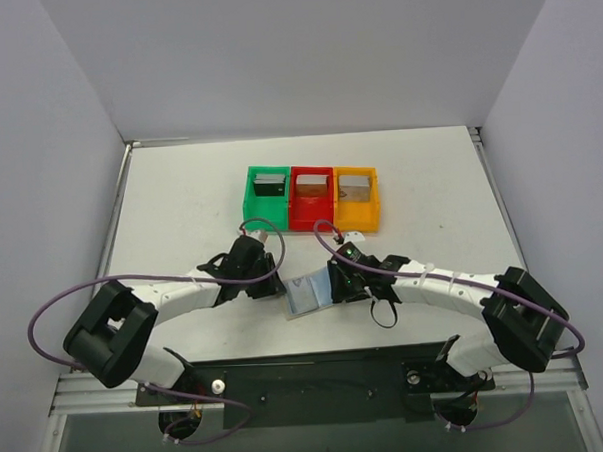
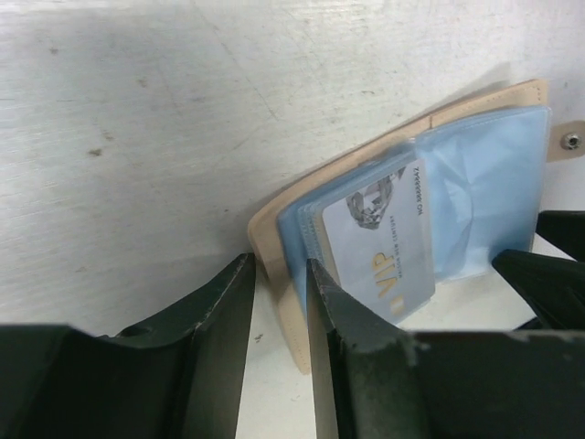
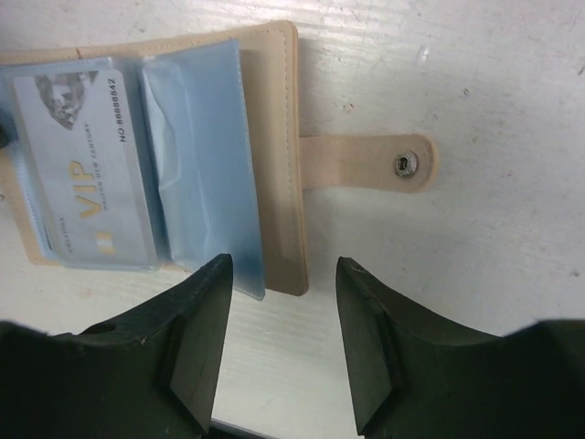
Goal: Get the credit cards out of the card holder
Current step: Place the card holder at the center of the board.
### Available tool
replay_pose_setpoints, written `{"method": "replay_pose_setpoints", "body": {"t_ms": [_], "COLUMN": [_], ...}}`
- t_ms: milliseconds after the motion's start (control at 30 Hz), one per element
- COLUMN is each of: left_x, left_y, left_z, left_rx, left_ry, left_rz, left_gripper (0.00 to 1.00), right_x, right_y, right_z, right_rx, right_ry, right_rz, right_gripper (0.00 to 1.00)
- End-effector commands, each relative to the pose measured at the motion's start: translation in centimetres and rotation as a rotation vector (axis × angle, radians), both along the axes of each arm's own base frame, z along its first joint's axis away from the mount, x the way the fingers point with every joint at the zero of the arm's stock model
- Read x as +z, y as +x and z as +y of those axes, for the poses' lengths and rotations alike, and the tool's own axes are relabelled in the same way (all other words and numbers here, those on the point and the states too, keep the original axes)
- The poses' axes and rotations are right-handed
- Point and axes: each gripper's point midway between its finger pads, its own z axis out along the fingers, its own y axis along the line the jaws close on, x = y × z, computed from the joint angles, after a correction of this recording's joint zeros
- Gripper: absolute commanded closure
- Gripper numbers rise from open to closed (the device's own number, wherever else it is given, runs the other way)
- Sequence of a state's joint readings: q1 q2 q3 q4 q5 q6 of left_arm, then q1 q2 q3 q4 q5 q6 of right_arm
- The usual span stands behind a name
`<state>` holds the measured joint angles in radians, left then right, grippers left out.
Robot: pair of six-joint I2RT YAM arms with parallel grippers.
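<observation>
— Well, found the card holder [image 1: 306, 294] lying open on the table [image 1: 181, 211] between left gripper [image 2: 279, 274] and right gripper [image 3: 283, 265], with a VIP card [image 3: 82, 174] sleeved in the panel nearer the left.
— Saw both claws parted, clamping nothing. Probably needed one pinning the tan edge and the other sliding that card out.
— Counted one holder, three bins [image 1: 311, 221], one visible credit card [image 1: 270, 183] inside.

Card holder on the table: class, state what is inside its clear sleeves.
In the card holder, one sleeve holds a pale VIP card; anything behind it is hidden.
</observation>
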<state>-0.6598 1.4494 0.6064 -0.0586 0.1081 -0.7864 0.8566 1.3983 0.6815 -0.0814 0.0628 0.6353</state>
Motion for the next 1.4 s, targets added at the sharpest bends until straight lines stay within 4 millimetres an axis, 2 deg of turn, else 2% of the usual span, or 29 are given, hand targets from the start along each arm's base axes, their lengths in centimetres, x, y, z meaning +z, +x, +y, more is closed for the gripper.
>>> {"method": "replay_pose_setpoints", "body": {"t_ms": [0, 100, 133, 167, 267, 300, 333, 367, 400, 433, 533, 633, 667, 700, 800, 933, 1067, 1167, 1200, 1367], "left_x": [1.1, 1.6, 2.3, 2.4, 4.7, 5.5, 6.3, 7.5, 7.9, 8.7, 9.4, 9.9, 9.8, 10.2, 9.1, 7.5, 5.9, 4.7, 4.6, 3.5], "left_y": [0.8, 0.6, 0.7, 0.8, 0.7, 0.9, 0.2, 0.5, -0.5, -0.3, -1.7, -2.9, -3.1, -3.2, -3.5, -3.8, -3.9, -4.3, -4.3, -4.3], "left_z": [1.6, 2.4, 2.4, 3.2, 4.2, 3.9, 3.5, 2.4, 1.7, 1.0, -0.8, -2.5, -2.7, -3.3, -3.5, -3.6, -3.4, -3.3, -3.2, -2.5], "left_rx": [0.024, 0.029, 0.033, 0.053, 0.101, 0.120, 0.106, 0.111, 0.088, 0.081, 0.029, -0.021, -0.019, -0.029, -0.017, -0.020, -0.009, -0.009, -0.007, 0.007], "left_ry": [0.076, 0.106, 0.096, 0.130, 0.111, 0.071, 0.005, -0.072, -0.140, -0.188, -0.238, -0.265, -0.267, -0.294, -0.295, -0.289, -0.264, -0.248, -0.247, -0.209], "left_rz": [-0.048, -0.045, -0.058, -0.067, -0.127, -0.150, -0.165, -0.193, -0.175, -0.198, -0.202, -0.232, -0.232, -0.248, -0.224, -0.191, -0.153, -0.126, -0.125, -0.114], "left_gripper": [0.60, 0.58, 0.55, 0.54, 0.54, 0.54, 0.54, 0.56, 0.59, 0.63, 0.66, 0.67, 0.67, 0.68, 0.68, 0.69, 0.69, 0.69, 0.70, 0.70], "right_x": [1.0, 2.5, 2.8, 3.6, 5.5, 5.9, 6.6, 6.2, 6.9, 6.3, 6.8, 5.7, 6.1, 5.1, 4.0, 2.5, 0.8, -0.4, 0.0, -0.8], "right_y": [0.0, 0.0, 0.0, 0.1, 0.5, 0.7, 1.1, 1.3, 1.8, 2.1, 4.0, 5.9, 6.7, 7.0, 8.0, 8.2, 7.2, 5.6, 5.4, 2.8], "right_z": [-1.6, -1.7, -1.8, -1.6, -0.7, -0.4, 0.1, 0.2, 0.8, 1.0, 2.3, 2.9, 3.5, 3.6, 4.6, 4.8, 3.9, 3.0, 2.9, 2.0], "right_rx": [-0.036, -0.037, -0.034, -0.031, -0.013, -0.006, -0.001, 0.005, 0.009, 0.015, 0.012, -0.002, -0.007, -0.009, -0.009, -0.001, -0.009, -0.013, -0.022, -0.020], "right_ry": [-0.041, -0.029, -0.031, -0.015, 0.018, 0.027, 0.041, 0.028, 0.038, 0.018, 0.011, -0.017, -0.002, -0.011, -0.002, -0.022, -0.044, -0.057, -0.048, -0.065], "right_rz": [-0.016, -0.035, -0.039, -0.054, -0.090, -0.097, -0.109, -0.104, -0.118, -0.108, -0.128, -0.125, -0.135, -0.112, -0.091, -0.064, -0.025, -0.003, -0.012, 0.003], "right_gripper": [0.54, 0.53, 0.53, 0.53, 0.54, 0.53, 0.53, 0.54, 0.54, 0.54, 0.56, 0.59, 0.61, 0.62, 0.70, 0.74, 0.75, 0.75, 0.75, 0.75]}}
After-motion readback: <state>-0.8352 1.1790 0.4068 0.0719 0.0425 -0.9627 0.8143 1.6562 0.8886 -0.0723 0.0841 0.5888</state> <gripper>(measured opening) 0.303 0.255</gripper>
